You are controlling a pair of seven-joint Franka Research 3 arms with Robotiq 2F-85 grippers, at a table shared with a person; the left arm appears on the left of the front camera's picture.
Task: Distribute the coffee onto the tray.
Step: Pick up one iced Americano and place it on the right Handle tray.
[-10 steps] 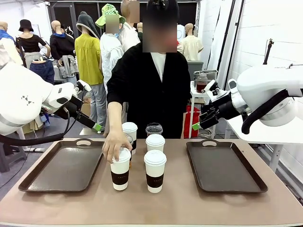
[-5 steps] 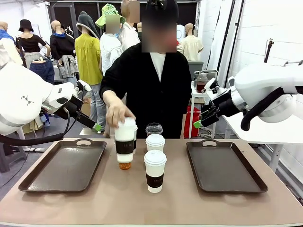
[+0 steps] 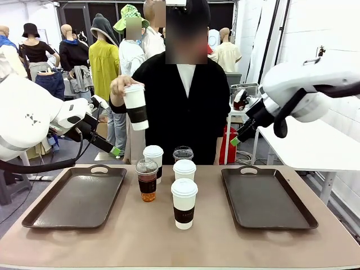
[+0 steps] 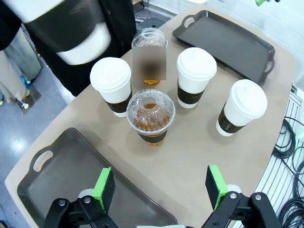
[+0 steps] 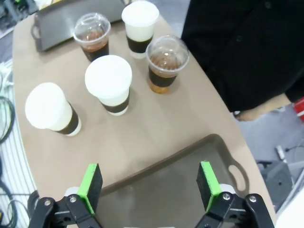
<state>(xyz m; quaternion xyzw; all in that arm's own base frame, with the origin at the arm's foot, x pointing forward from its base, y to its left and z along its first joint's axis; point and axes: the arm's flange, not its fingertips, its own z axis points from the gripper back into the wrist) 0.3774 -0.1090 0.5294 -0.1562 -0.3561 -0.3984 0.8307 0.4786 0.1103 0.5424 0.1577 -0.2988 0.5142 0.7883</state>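
- Six coffees all told, none on a tray yet. Five are bunched mid-table [image 3: 112, 242] between the left tray [image 3: 73, 197] and right tray [image 3: 264, 197], and the sixth is up in the air.
- Closest is the front paper cup [image 3: 184, 203], lidded with a brown sleeve. I'd guess it's full, so it has some heft, and the paper wall will cave if pinched hard. Grab the sleeve: it's grippy cardboard, well under the lid.
- Next back are the middle paper cup [image 3: 184, 169] and, off to its left, the near iced coffee [image 3: 147, 181]. That clear plastic looks slick and thin, and the dome could pop off. Take it mid-body, gently, and keep it upright.
- The back row is the back paper cup [image 3: 153, 158] and the far iced coffee [image 3: 183, 153]. They're packed close to the others, so finger room looks tight.
- The left gripper [image 4: 160, 185] hangs over the far end of the left tray, jaws spread wide with nothing between them. The right gripper [image 5: 148, 183] is up by the far end of the right tray, also gaping and empty.
- Farthest out, the person's hand [image 3: 120, 87] has the lifted paper cup [image 3: 135, 109] by its top, slightly tilted at chest height on the left arm's side. The sleeve is free below the fingers, so I'd take hold there.
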